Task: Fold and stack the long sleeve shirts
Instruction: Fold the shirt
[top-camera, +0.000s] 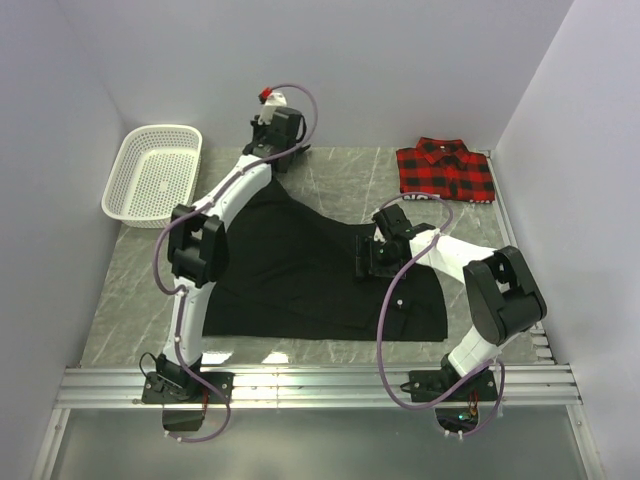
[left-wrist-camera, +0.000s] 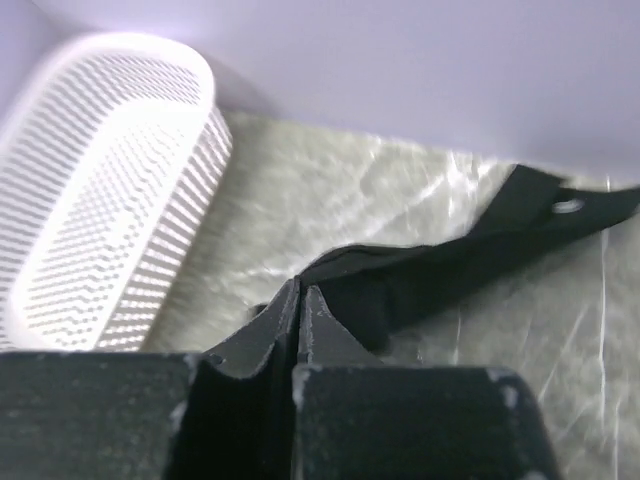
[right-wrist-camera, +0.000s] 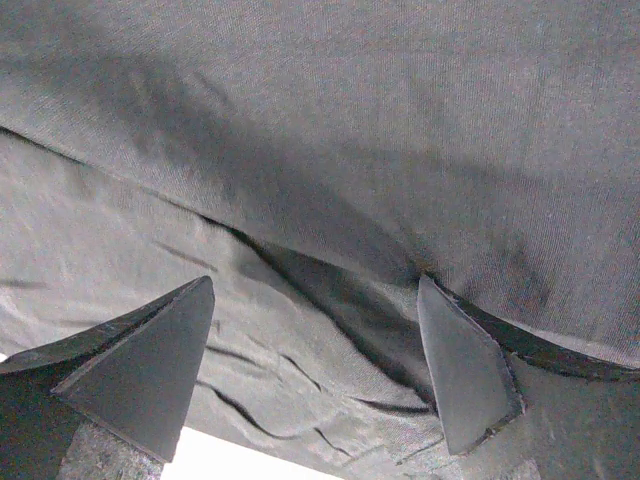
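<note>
From above, the black shirt (top-camera: 310, 285) lies spread over the middle of the grey marbled table (top-camera: 350, 190). Its near hem runs along the near edge, and a narrow part is drawn toward the far side. The left gripper (top-camera: 283, 150) is at that far tip, on the end of the outstretched left arm. The right gripper (top-camera: 375, 255) sits low over the right half of the same shirt. The plaid shirt (top-camera: 445, 170) lies folded at the far right, well apart from the black one. A white mesh basket (top-camera: 152, 172) stands at the far left corner.

In the left wrist view, the left gripper (left-wrist-camera: 300, 300) has its fingers pressed together, pinching a bunched strip of the black shirt (left-wrist-camera: 430, 275). The strip trails off to the right and carries a small pale button (left-wrist-camera: 567, 206). The basket (left-wrist-camera: 110, 190) is just to the left, on the table (left-wrist-camera: 400, 190).

In the right wrist view, the right gripper (right-wrist-camera: 310, 370) has its fingers spread wide and holds nothing. The black shirt (right-wrist-camera: 350, 130) fills the picture beneath them, creased, with a folded edge running across. The right finger (right-wrist-camera: 460, 370) meets that edge (whether it sits under the fold is unclear).
</note>
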